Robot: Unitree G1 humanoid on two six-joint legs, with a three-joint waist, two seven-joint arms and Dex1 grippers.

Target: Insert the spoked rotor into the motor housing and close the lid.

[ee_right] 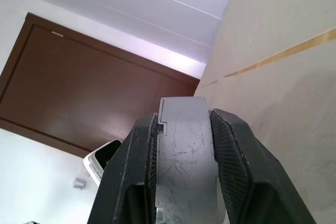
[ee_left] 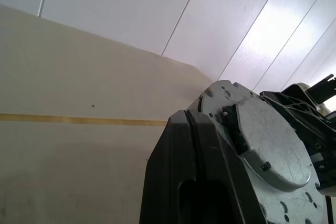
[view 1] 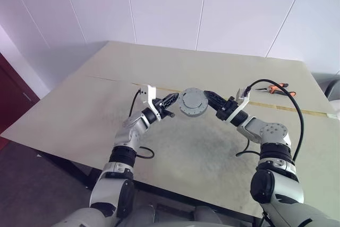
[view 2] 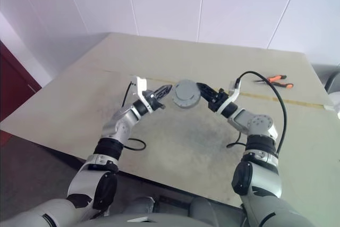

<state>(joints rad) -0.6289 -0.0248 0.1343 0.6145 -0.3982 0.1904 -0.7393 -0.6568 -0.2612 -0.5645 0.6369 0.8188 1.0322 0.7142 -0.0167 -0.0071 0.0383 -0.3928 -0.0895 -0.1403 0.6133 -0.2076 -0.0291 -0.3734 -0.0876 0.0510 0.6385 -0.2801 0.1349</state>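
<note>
Overhead, both arms meet above the middle of the table [view 1: 95, 104]. Housing [view 1: 192, 102] held in the air between them, pale silvery underside turned up toward the head camera, clear of the tabletop.

Right gripper [view 1: 206, 96]: its two black fingers [ee_right: 239, 171] clamp the housing across its thickness, one on each flat face. Right wrist view shows the scratched grey rim of the drum wedged squarely between the pads, both touching metal.

Left gripper [view 1: 173, 99]: fingers pressed together, nothing seen between them. Tips sit just beside the housing's left edge; cannot tell from the head views whether they touch it. Left wrist view has the closed black fingers [ee_left: 199, 182] in the foreground with the housing's flat face, raised round centre plate and small screw holes right behind them.

Yellow tape line [view 1: 297, 109] runs across the table behind the arms. Orange-handled pliers [view 1: 277, 88] lie on the far right of the table, well apart from the grippers. Brown door [ee_right: 79, 93] visible in the right wrist view.
</note>
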